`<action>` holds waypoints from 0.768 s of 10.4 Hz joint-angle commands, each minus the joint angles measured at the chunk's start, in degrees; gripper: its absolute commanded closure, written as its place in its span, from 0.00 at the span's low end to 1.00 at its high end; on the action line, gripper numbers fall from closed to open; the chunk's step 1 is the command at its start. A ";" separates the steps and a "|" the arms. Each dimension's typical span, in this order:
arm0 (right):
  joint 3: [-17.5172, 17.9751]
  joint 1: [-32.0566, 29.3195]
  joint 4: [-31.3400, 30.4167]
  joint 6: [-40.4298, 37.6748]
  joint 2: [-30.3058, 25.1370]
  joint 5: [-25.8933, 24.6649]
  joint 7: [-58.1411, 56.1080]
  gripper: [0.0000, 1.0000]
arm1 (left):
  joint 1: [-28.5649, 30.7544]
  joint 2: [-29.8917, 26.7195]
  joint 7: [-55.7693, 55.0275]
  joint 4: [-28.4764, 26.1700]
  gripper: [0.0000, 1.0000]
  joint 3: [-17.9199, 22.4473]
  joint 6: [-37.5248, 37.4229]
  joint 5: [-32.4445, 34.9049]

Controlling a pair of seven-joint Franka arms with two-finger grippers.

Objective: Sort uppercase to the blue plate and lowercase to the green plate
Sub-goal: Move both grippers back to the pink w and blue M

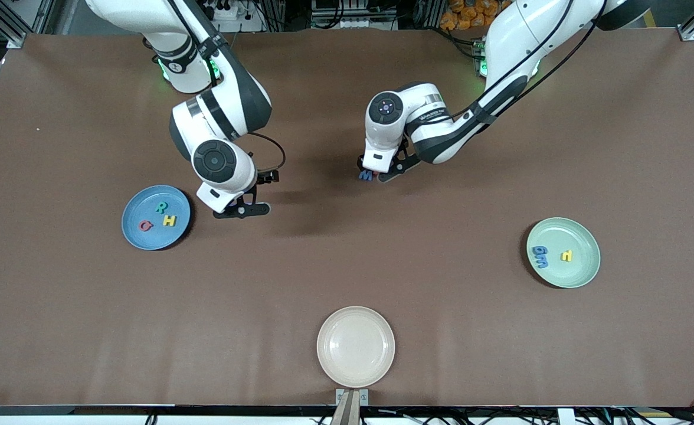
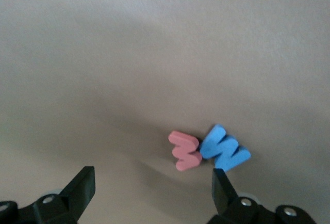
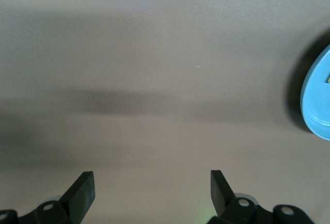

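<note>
We are seeing even, bright overhead light across the brown table (image 1: 347, 277) in the front view, with no glare on it. Soft shadows are falling beside each arm, spreading toward the middle between the arms, and a thin dark crescent is hugging the blue plate (image 1: 140, 236) and the green plate (image 1: 583, 265). The cream plate (image 1: 356, 348) is looking slightly washed out. In the left wrist view the colours are looking pale and hazy; the red letter (image 2: 184, 150) and blue letter (image 2: 224, 148) are appearing soft-edged. The right wrist view is showing broad blurred shadow bands.
</note>
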 commanded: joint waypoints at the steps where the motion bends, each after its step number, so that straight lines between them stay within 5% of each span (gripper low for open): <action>1: 0.22 -0.26 -0.92 0.16 -0.78 0.89 0.36 0.01 | -0.97 1.23 -0.76 0.64 0.00 0.83 -0.68 -0.84; 8: 0.22 -0.70 -0.92 0.16 -0.42 0.80 0.10 0.01 | -0.97 2.72 0.38 -0.24 0.00 4.52 -0.68 0.04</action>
